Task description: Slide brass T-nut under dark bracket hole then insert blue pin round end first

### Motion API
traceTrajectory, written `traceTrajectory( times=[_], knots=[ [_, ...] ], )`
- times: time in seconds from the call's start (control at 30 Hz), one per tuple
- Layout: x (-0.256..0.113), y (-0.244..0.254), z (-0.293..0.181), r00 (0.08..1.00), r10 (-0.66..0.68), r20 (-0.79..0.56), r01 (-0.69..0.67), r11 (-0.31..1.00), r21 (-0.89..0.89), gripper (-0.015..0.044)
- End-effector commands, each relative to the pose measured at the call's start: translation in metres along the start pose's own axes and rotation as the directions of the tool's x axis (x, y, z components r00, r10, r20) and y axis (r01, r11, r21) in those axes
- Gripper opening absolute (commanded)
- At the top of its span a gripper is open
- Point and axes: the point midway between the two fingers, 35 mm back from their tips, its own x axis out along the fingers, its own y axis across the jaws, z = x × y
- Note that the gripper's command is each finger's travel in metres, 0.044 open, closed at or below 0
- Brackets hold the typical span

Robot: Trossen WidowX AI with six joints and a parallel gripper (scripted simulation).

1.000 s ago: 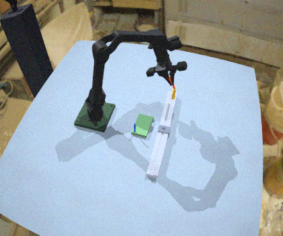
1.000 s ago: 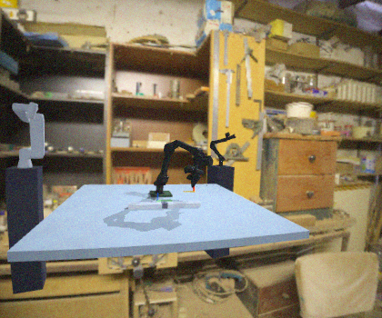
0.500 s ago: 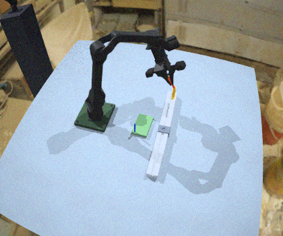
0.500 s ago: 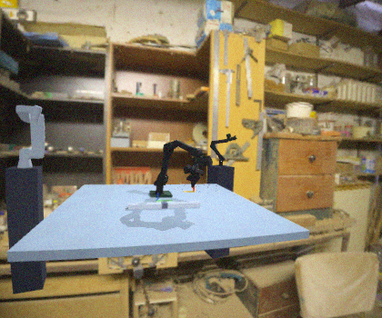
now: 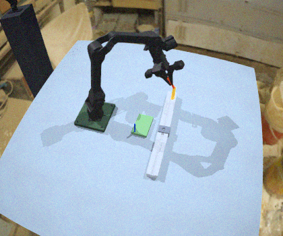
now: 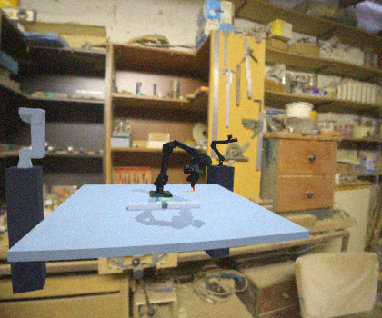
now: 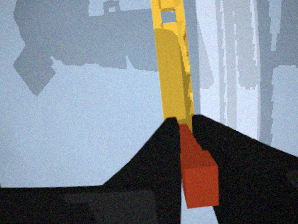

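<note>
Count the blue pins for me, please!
1. The one blue pin stands upright at the green tray, at the end nearer the robot's dark green base plate. Another could be hidden behind something.

open way over the blue table top (image 5: 96, 168) (image 6: 170, 236) on the near side of the long rail (image 5: 157, 155) (image 6: 143, 206), dark bracket (image 5: 164, 129) (image 6: 165, 205) sitting across the rail and in the way, blue pin (image 5: 135, 127) (image 6: 157, 196) poking up from the green tray (image 5: 144, 125) (image 6: 165, 200)
</note>
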Motion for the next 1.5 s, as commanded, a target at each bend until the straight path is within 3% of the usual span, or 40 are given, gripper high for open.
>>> traceTrajectory(
  times=[0.0, 1.47],
  knots=[
    [0.001, -0.002, 0.001, 1.0, 0.013, 0.004, -0.013, 1.0, 0.009, -0.015],
    [-0.002, -0.014, 0.004, 0.989, 0.146, 0.001, -0.146, 0.986, 0.084, -0.015]
  ],
)
